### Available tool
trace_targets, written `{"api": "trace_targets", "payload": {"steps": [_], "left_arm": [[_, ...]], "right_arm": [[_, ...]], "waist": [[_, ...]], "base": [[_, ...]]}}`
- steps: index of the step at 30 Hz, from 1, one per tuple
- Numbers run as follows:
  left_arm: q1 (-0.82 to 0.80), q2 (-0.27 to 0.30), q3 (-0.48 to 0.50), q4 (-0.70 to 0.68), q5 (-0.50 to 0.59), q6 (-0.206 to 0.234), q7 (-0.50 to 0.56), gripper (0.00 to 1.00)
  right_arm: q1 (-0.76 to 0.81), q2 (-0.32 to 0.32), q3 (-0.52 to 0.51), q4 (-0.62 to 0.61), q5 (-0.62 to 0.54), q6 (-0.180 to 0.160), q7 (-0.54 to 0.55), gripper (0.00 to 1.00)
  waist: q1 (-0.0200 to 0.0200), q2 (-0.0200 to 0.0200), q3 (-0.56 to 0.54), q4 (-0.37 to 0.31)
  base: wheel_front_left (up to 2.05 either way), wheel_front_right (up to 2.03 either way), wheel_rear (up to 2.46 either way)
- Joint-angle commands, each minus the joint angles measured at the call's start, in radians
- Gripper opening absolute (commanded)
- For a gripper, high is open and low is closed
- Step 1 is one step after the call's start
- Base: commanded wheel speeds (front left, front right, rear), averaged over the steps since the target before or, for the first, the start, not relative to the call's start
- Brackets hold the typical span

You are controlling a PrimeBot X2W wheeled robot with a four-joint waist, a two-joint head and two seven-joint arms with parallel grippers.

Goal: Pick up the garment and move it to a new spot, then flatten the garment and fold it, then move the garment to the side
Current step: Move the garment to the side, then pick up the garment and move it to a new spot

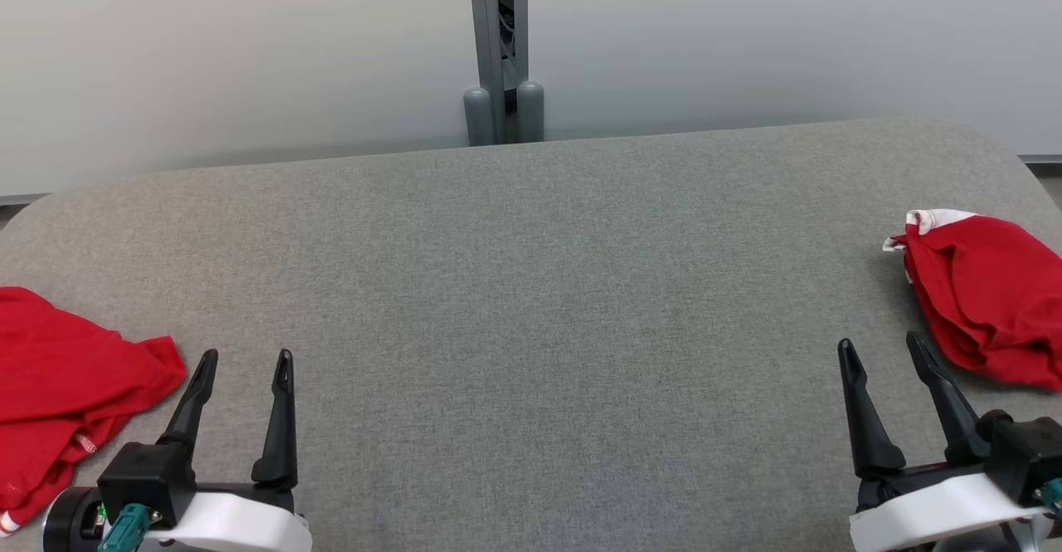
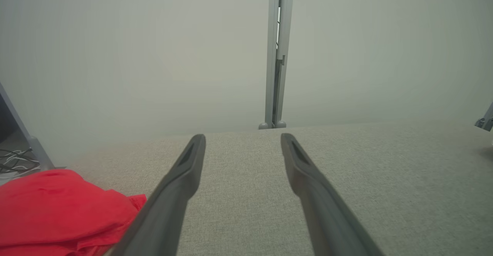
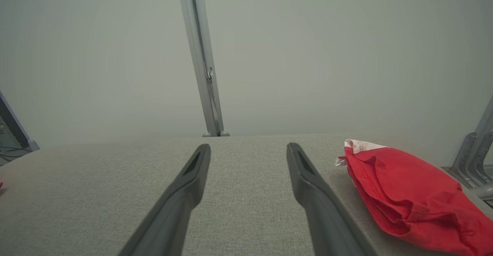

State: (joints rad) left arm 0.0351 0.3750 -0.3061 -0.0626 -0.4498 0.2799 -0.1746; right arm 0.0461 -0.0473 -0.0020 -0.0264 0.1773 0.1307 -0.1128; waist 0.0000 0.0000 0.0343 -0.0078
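The left end effector (image 1: 246, 355) and right end effector (image 1: 879, 340) hang open and empty over the bench (image 1: 531, 286). A crumpled garment (image 1: 66, 369) lies just beside the left one, untouched: pickup, flattening, folding remain. A second bundle (image 1: 987, 295) at right is perhaps already folded

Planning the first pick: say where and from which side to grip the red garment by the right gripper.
Probably the white-trimmed corner of the red garment, from the table's middle with the open right gripper: it juts out, thinner than the bulk.
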Motion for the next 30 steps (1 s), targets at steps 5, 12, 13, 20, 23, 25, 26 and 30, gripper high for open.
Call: {"api": "trace_targets", "payload": {"steps": [5,12,13,20,23,25,26,30], "left_arm": [[-0.011,0.009,0.001,-0.005,-0.003,0.002,0.003,1.00],[-0.024,0.012,-0.007,-0.005,0.000,0.001,0.007,1.00],[-0.025,0.012,-0.008,-0.005,0.000,0.001,0.007,1.00],[-0.028,0.012,-0.014,-0.007,0.002,0.006,0.009,1.00],[-0.030,0.010,-0.019,-0.007,0.004,0.006,0.010,1.00],[-0.037,0.005,-0.022,-0.004,0.001,0.004,0.007,1.00],[-0.044,0.003,-0.020,-0.002,-0.004,0.002,0.004,1.00],[-0.065,0.003,-0.017,0.008,-0.008,-0.006,-0.005,1.00]], "right_arm": [[-0.007,-0.006,-0.004,-0.014,0.010,0.000,0.000,1.00],[-0.012,-0.006,-0.004,-0.009,0.013,0.000,-0.003,1.00],[-0.012,-0.006,-0.004,-0.008,0.014,0.000,-0.005,1.00],[-0.009,-0.006,-0.007,-0.003,0.015,0.000,-0.008,1.00],[-0.007,-0.005,-0.008,-0.002,0.016,0.000,-0.006,1.00],[-0.001,-0.006,-0.012,-0.003,0.013,0.000,-0.004,1.00],[0.001,-0.006,-0.014,-0.004,0.012,0.000,-0.002,1.00],[0.002,-0.005,-0.006,-0.018,0.010,0.000,0.004,1.00]], "waist": [[0.0000,0.0000,0.006,-0.005],[0.0000,0.0000,0.009,-0.005],[0.0000,0.0000,0.009,-0.005],[0.0000,0.0000,0.007,-0.004],[0.0000,0.0000,0.010,0.001],[0.0000,0.0000,0.010,0.013],[0.0000,0.0000,0.011,0.022],[0.0000,0.0000,0.014,0.084]], "base": [[0.00,0.00,0.00],[0.00,0.00,0.00],[0.00,0.00,0.00],[0.00,0.00,0.00],[0.00,0.00,0.00],[0.00,0.00,0.00],[0.00,0.00,0.00],[0.00,0.00,0.00]]}}
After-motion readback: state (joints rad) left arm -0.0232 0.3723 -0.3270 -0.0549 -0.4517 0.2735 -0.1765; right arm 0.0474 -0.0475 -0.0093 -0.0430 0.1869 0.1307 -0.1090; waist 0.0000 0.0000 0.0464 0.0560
